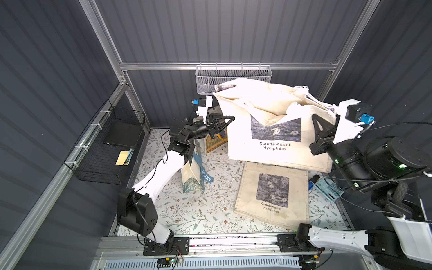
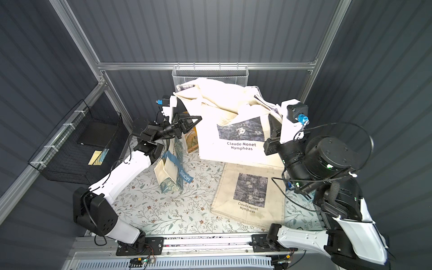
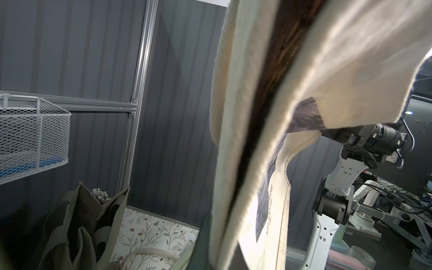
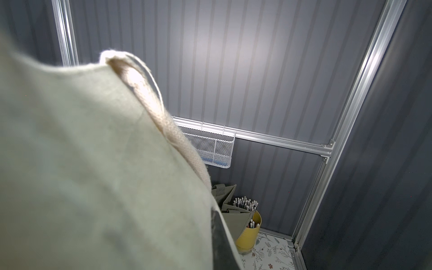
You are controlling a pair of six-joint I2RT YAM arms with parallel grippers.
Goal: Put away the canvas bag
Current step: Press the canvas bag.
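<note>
Both top views show the canvas bag (image 1: 275,142) (image 2: 233,149) lifted clear of the table (image 1: 187,210). It is stretched between the left hand (image 1: 228,122), pinched shut on its left edge, and the right hand (image 1: 319,131), closed on cloth at its right side. Its upper fold reaches up in front of the white mesh basket (image 1: 233,77) on the back rail.

The wrist views add what the top views hide. The left wrist view shows cream cloth at close range across the middle and right of the frame and something blue on the mesh basket's floor (image 3: 35,131). The right wrist view shows a woven strap (image 4: 149,100) and, in the back corner, a yellow cup (image 4: 249,231) holding pens.

Only the top views show the following:
- a second bag (image 1: 272,194) with the same print, lying flat and creased on the floral table cover;
- a patterned tote (image 1: 194,173) standing upright by the left arm;
- a black wire basket (image 1: 93,168) on the side wall, holding a dark flat box and a yellow card (image 1: 122,157).
</note>
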